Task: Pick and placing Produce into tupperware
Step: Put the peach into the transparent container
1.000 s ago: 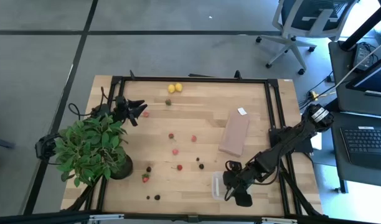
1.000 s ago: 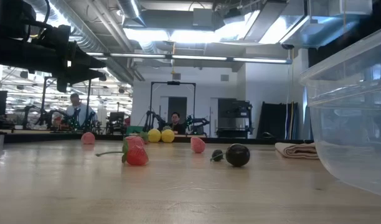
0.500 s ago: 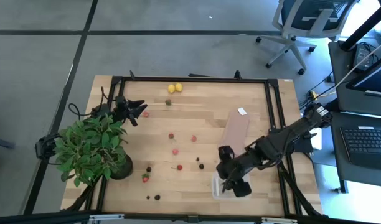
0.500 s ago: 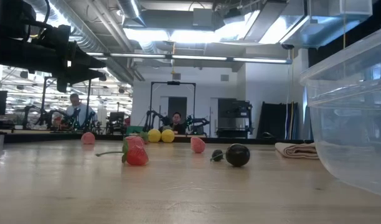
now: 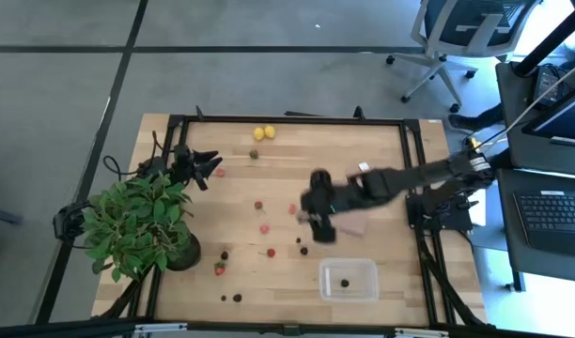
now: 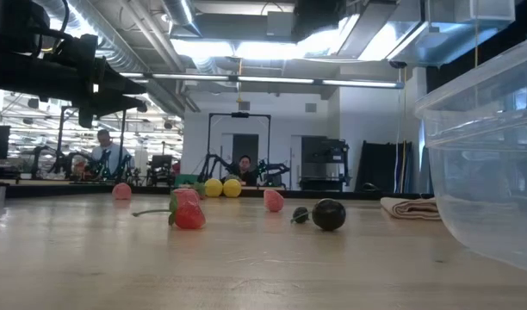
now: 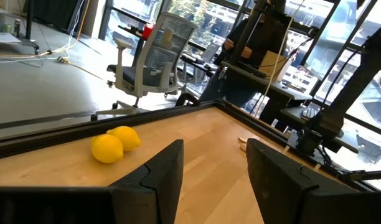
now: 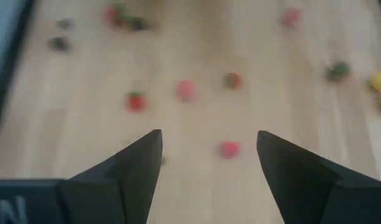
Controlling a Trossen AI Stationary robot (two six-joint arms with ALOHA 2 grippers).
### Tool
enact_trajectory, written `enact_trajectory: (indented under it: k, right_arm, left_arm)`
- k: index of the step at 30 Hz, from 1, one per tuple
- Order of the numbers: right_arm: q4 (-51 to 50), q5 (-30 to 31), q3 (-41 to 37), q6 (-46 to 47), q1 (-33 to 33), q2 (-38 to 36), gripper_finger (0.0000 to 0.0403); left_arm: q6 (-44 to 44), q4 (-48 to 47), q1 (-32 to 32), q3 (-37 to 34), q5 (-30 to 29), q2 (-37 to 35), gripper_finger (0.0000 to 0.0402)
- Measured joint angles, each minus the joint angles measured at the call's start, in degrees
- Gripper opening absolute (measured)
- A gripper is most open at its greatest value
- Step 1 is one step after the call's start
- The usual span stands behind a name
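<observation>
Light wood tabletop (image 5: 391, 150), grey floor, office chair (image 5: 457, 38) behind.
Right end effector (image 5: 318, 223) open, empty, mid-tabletop over scattered produce (image 5: 265, 228); tupperware (image 5: 349, 280) near front edge; left end effector (image 5: 212, 169) open, empty.

Two small yellow lemon-like fruit pieces (image 5: 264, 132); one clear rectangular plastic tupperware (image 5: 349, 280); one leafy green potted plant (image 5: 137, 225); one flat brown folded cloth (image 5: 360, 188).
</observation>
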Motion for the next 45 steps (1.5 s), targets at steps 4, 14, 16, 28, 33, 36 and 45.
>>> enact_trajectory:
  k: [4, 14, 16, 28, 33, 36, 45]
  right_arm:
    - [1.9, -3.2, 0.0, -3.8, -6.2, 4.2, 0.0262]
    - [3.4, -12.1, -0.1, -15.7, -8.3, 18.8, 0.0261]
    - [3.9, -12.0, -0.1, -16.3, -8.7, 20.7, 0.0261]
    - [5.7, -11.5, -0.1, -16.6, -11.7, 25.4, 0.0261]
    - [6.7, -11.8, -0.1, -17.8, -11.5, 27.0, 0.0261]
    - [6.4, -12.0, -0.1, -17.8, -11.5, 27.9, 0.0261]
    - [6.4, -12.4, -0.1, -17.6, -11.9, 28.5, 0.0203]
  left_arm:
    - [0.0, 0.0, 0.0, 0.0, 0.0, 0.0, 0.0165]
    - [0.1, 0.0, 0.0, 0.0, 0.0, 0.0, 0.0165]
    - [0.1, 0.0, 0.0, 0.0, 0.0, 0.0, 0.0165]
    - [0.1, 0.0, 0.0, 0.0, 0.0, 0.0, 0.0165]
    - [0.1, 0.0, 0.0, 0.0, 0.0, 0.0, 0.0165]
    - [0.1, 0.0, 0.0, 0.0, 0.0, 0.0, 0.0165]
    - [0.1, 0.0, 0.0, 0.0, 0.0, 0.0, 0.0165]
